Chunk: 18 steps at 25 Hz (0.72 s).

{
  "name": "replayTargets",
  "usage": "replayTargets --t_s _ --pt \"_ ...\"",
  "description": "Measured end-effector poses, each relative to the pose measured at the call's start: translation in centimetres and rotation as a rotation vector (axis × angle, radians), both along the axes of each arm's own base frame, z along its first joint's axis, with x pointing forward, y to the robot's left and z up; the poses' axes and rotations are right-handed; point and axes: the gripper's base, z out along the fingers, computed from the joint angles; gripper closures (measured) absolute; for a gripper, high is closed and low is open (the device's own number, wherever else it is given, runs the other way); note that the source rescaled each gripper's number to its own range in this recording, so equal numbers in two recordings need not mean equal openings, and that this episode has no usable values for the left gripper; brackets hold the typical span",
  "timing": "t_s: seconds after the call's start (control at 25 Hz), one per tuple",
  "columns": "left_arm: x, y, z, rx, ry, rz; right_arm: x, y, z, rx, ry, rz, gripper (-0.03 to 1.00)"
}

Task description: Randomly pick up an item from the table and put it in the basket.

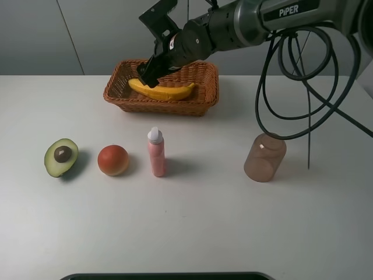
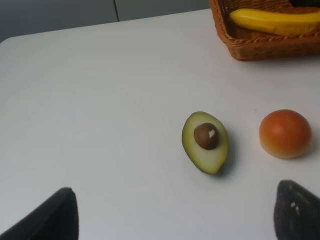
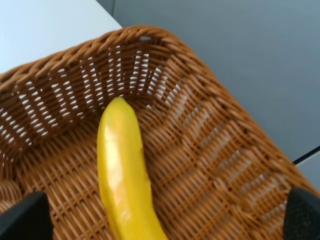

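Note:
The yellow banana (image 1: 163, 90) lies inside the orange-brown wicker basket (image 1: 118, 96) at the back of the white table (image 1: 192, 233). My right gripper (image 1: 149, 72) hangs just above the banana's left end, open and empty. In the right wrist view the banana (image 3: 122, 170) lies on the basket's woven floor (image 3: 210, 165) between the spread fingertips of the right gripper (image 3: 162, 220). My left gripper (image 2: 175, 215) is open and empty over the table's left side, near the halved avocado (image 2: 205, 142). The banana (image 2: 280, 20) and basket (image 2: 260, 47) also show in the left wrist view.
In a row across the table stand a halved avocado (image 1: 61, 156), a round red-orange fruit (image 1: 113, 160), an upright pink bottle (image 1: 156, 153) and a brown translucent cup (image 1: 265, 157). Black cables (image 1: 303, 87) hang from the right arm above the cup.

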Motion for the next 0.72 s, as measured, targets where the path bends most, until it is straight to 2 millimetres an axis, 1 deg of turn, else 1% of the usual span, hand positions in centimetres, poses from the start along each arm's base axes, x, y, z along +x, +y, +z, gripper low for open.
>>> replayTargets --t_s 0.04,0.16,0.2,0.32,0.36,0.44,0.52,0.56,0.6,0.72 --pt "0.0 0.0 0.0 0.0 0.0 0.0 -0.1 -0.1 0.6 -0.001 -0.004 0.0 -0.02" --pt "0.0 0.0 0.0 0.0 0.0 0.0 -0.4 -0.9 4.3 0.012 -0.038 -0.01 -0.02" --pt "0.0 0.0 0.0 0.0 0.0 0.0 -0.6 -1.4 6.0 0.025 -0.058 -0.017 -0.02" --pt "0.0 0.0 0.0 0.0 0.0 0.0 -1.1 -4.0 11.2 0.05 -0.103 -0.064 -0.02" --pt "0.0 0.0 0.0 0.0 0.0 0.0 -1.4 -5.3 13.4 0.061 -0.123 -0.088 -0.03" --pt "0.0 0.0 0.0 0.0 0.0 0.0 -2.2 -7.6 16.4 0.062 -0.137 -0.13 -0.03" --pt "0.0 0.0 0.0 0.0 0.0 0.0 -3.6 -10.3 20.1 0.074 -0.167 -0.178 -0.03" --pt "0.0 0.0 0.0 0.0 0.0 0.0 -4.4 -11.9 21.9 0.08 -0.182 -0.207 -0.03" --pt "0.0 0.0 0.0 0.0 0.0 0.0 -5.2 -13.2 23.3 0.081 -0.19 -0.233 -0.03" --pt "0.0 0.0 0.0 0.0 0.0 0.0 -8.6 -17.9 28.0 0.102 -0.248 -0.326 -0.03"
